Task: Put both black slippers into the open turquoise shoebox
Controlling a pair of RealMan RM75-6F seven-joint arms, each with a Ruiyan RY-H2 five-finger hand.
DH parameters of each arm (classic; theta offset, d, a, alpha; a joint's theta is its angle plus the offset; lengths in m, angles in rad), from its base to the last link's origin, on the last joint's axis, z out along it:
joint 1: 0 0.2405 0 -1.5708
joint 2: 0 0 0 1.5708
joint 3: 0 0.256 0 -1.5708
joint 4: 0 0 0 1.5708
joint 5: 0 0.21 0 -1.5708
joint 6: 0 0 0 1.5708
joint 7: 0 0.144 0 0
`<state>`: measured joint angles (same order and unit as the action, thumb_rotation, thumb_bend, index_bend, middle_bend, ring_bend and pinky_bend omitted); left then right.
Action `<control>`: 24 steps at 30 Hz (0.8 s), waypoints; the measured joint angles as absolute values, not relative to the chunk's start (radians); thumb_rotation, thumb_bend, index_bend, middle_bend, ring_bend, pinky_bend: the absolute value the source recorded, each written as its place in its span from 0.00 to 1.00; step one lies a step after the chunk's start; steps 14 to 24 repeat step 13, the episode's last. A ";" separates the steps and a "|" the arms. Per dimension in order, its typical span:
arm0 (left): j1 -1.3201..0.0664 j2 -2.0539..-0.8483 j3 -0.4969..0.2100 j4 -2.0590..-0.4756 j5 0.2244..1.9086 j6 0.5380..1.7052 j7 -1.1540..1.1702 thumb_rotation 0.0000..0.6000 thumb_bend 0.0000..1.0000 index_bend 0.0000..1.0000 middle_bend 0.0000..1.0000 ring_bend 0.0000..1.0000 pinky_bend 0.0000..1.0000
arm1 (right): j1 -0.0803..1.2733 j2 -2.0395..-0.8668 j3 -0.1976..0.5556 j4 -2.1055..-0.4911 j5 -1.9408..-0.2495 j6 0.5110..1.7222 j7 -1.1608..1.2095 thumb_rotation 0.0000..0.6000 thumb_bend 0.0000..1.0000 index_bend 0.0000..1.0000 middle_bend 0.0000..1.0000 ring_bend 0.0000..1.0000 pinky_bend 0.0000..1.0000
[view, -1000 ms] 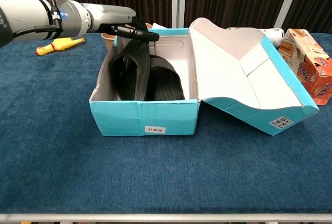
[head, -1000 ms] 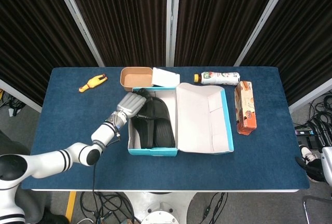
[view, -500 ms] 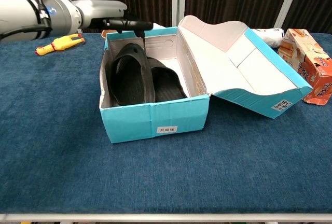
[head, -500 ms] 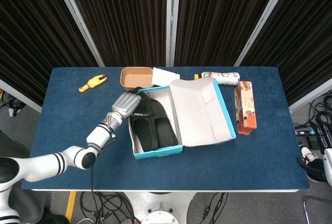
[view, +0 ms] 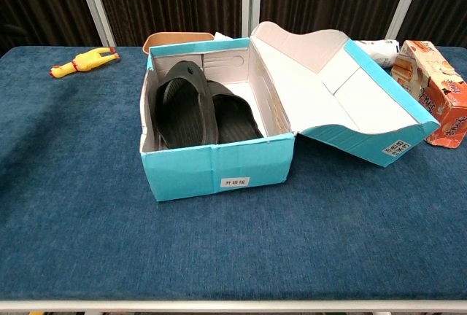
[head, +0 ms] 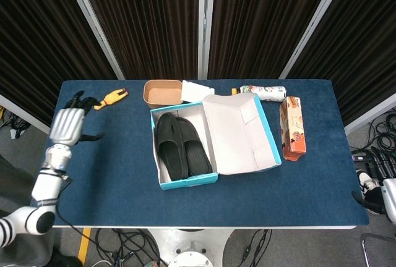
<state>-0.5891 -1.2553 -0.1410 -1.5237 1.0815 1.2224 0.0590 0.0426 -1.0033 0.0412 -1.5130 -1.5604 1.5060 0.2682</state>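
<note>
Both black slippers (head: 170, 143) (head: 195, 154) lie flat side by side inside the open turquoise shoebox (head: 185, 180), toes toward the far end. In the chest view the left slipper (view: 182, 107) sits slightly over the right slipper (view: 235, 117), behind the box's front wall (view: 219, 173). The lid (head: 238, 134) (view: 343, 96) stands open to the right. My left hand (head: 67, 125) hovers over the table's left edge, far from the box, with its fingers spread and nothing in it. It does not show in the chest view. My right hand shows only at the right edge of the head view.
A yellow rubber chicken (head: 111, 99) (view: 82, 61) lies at the back left. Behind the box are a brown tray (head: 163, 93) and a white card (head: 197, 91). A bottle (head: 263, 92) and an orange carton (head: 292, 127) (view: 438, 89) lie at the right.
My left hand has let go of the slipper and drawn back from the box to the table's left edge. The slipper dropped flat into the box, which turned slightly.
</note>
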 measured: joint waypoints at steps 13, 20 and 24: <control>-0.236 -1.183 -0.001 -1.605 1.187 1.540 0.016 1.00 0.00 0.27 0.21 0.03 0.17 | 0.048 -1.034 0.034 -1.553 -1.594 1.531 0.201 1.00 0.09 0.00 0.03 0.00 0.00; -0.236 -1.183 -0.001 -1.605 1.187 1.540 0.016 1.00 0.00 0.27 0.21 0.03 0.17 | 0.048 -1.034 0.034 -1.553 -1.594 1.531 0.201 1.00 0.09 0.00 0.03 0.00 0.00; -0.236 -1.183 -0.001 -1.605 1.187 1.540 0.016 1.00 0.00 0.27 0.21 0.03 0.17 | 0.048 -1.034 0.034 -1.553 -1.594 1.531 0.201 1.00 0.09 0.00 0.03 0.00 0.00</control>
